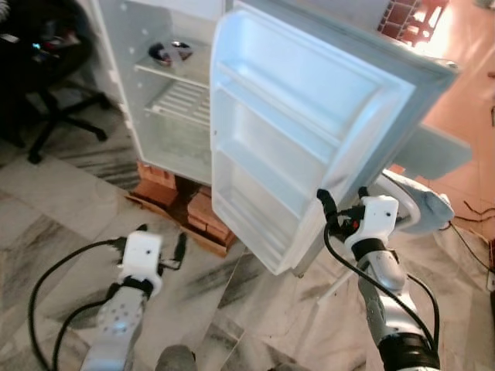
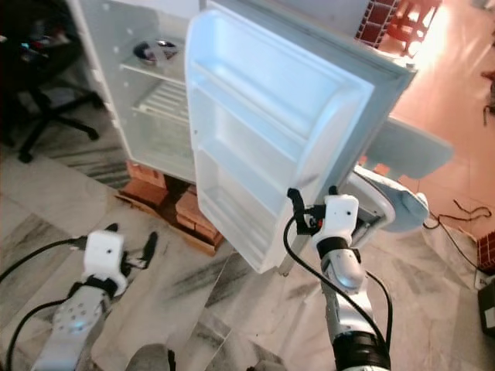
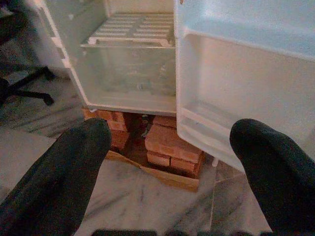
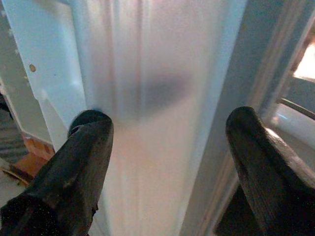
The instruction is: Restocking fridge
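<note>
Head views
Fridge [image 1: 155, 116]: stands far and left of centre, white, raised on bricks [image 1: 197, 212] that rest on a flat board on the marble floor [image 1: 255, 309].
Door [image 1: 309, 131]: swung wide toward the robot, its inner side facing the camera, with three moulded shelves one below another, all bare.
Inside: a wire shelf [image 1: 182, 100] in the middle; above it a small dark dish [image 1: 170, 52] on the upper shelf.
Right gripper [image 1: 342, 202]: raised at the door's near free edge, low on the door; fingers spread wide, one on each side of the edge. Whether they touch it I cannot tell.
Left gripper [image 1: 161, 241]: low over the floor, near and left, well apart from the fridge; fingers wide, holding nothing.
Chair [image 1: 54, 116]: black office chair on castors, far left.
Ironing board [image 1: 421, 202]: pale padded end just right of the right gripper, behind the door.

Left wrist view
Fingers [image 3: 64, 172]: two black tips far apart, nothing between them.
Ahead: the fridge's lower cavity with its clear drawer [image 3: 130, 73], the bricks below, the door's bottom shelves to one side.

Right wrist view
Fingers [image 4: 74, 177]: wide apart.
Between them: the door's white edge, close and blurred.
</note>
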Motion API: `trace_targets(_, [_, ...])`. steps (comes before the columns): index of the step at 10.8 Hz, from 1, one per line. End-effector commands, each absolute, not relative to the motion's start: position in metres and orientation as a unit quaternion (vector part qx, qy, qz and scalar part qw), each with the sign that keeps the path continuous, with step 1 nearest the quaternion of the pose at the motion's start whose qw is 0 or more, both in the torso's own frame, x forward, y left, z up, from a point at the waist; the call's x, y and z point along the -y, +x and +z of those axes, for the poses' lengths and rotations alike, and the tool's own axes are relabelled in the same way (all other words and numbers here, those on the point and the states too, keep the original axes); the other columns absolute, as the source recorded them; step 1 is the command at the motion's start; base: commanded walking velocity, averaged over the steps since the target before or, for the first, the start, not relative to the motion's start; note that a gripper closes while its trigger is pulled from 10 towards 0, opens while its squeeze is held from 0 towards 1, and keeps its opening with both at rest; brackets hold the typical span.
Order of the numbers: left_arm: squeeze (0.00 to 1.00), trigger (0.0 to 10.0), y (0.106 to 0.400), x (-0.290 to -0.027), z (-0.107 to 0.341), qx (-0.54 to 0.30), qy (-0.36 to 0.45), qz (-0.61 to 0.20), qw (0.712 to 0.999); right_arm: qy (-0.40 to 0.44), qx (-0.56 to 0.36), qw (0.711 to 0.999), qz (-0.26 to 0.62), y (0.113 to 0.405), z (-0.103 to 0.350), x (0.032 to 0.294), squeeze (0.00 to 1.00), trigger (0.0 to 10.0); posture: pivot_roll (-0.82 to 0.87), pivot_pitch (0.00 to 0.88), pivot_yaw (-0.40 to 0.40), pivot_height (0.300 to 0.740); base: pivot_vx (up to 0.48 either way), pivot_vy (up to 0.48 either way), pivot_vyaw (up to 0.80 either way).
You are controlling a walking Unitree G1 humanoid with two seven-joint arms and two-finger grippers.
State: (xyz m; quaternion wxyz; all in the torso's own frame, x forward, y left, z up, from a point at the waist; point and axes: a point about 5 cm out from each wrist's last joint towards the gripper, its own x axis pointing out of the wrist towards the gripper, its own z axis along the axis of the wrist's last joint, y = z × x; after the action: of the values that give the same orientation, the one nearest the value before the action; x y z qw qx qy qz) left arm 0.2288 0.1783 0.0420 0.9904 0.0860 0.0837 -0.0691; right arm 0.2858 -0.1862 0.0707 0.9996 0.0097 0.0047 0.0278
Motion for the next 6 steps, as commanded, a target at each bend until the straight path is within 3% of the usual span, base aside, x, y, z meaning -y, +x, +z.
trace_targets(1, [0.0, 10.0, 0.227, -0.176, 0.044, -0.083, 0.088, -0.079, 0.989, 0.014, -0.013, 1.0, 0.019, 0.286, 0.069, 0.191, 0.0, 10.0, 0.14, 0.078, -0.075, 0.74, 0.0, 0.0, 0.0])
trace_targets(2, [0.0, 10.0, 0.212, -0.179, 0.035, -0.11, 0.077, -0.061, 0.989, 0.029, -0.026, 0.999, 0.03, 0.289, 0.067, 0.192, 0.0, 10.0, 0.15, 0.078, -0.077, 0.74, 0.0, 0.0, 0.0])
trace_targets(4, [0.0, 10.0, 0.209, -0.174, 0.034, -0.111, 0.083, -0.063, 0.988, 0.097, -0.023, 0.992, 0.078, 0.302, 0.077, 0.17, 0.0, 10.0, 0.15, 0.077, -0.079, 0.74, 0.0, 0.0, 0.0])
trace_targets(5, [0.0, 10.0, 0.213, -0.176, 0.035, -0.113, 0.08, -0.061, 0.989, 0.135, 0.033, 0.978, 0.153, 0.325, 0.123, 0.124, 0.0, 10.0, 0.15, 0.07, -0.078, 0.74, 0.0, 0.0, 0.0])
trace_targets(6, [0.0, 10.0, 0.213, -0.175, 0.035, -0.114, 0.081, -0.061, 0.988, 0.142, 0.047, 0.972, 0.18, 0.328, 0.136, 0.111, 0.0, 10.0, 0.15, 0.067, -0.079, 0.74, 0.0, 0.0, 0.0])
